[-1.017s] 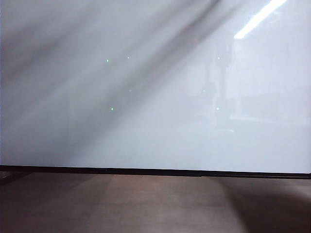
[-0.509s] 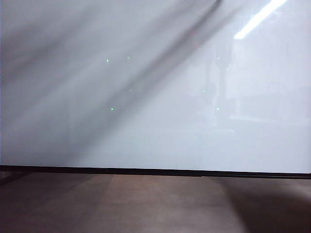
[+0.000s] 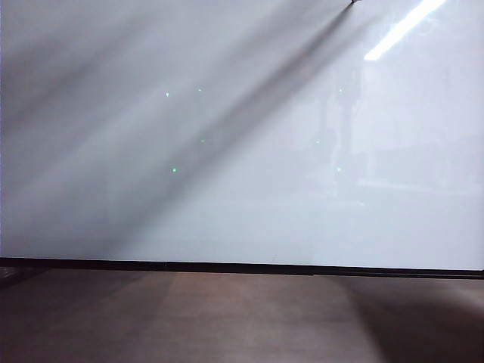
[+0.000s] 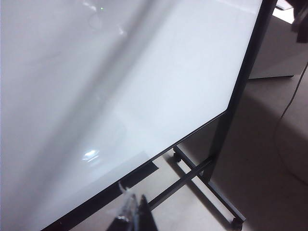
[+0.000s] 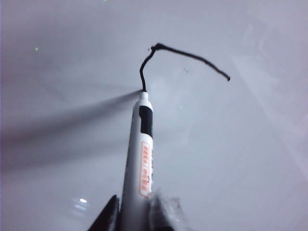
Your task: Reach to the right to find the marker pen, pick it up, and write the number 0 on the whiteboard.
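The whiteboard (image 3: 242,151) fills the exterior view, glossy white above a thin black lower edge (image 3: 242,267). In the right wrist view my right gripper (image 5: 137,204) is shut on the marker pen (image 5: 142,159), a white barrel with a black collar and an orange label. Its tip touches the whiteboard (image 5: 57,144). From the tip runs the thin black line of the number 0 (image 5: 185,55), an open hook: a short side and a long top stroke. My left gripper (image 4: 137,211) is shut on nothing, near the board's lower corner (image 4: 221,113). Neither gripper shows in the exterior view.
The board's black stand (image 4: 195,173) has a foot rail ending in a caster (image 4: 236,222). Grey-brown floor (image 3: 242,318) lies below the board. A thin cable (image 4: 291,101) and a pale cabinet (image 4: 276,53) stand beyond the board's side edge.
In the exterior view the long diagonal shadow on the board has shifted slightly, and a small dark tip now shows at the top edge, right of centre. Nothing else differs.
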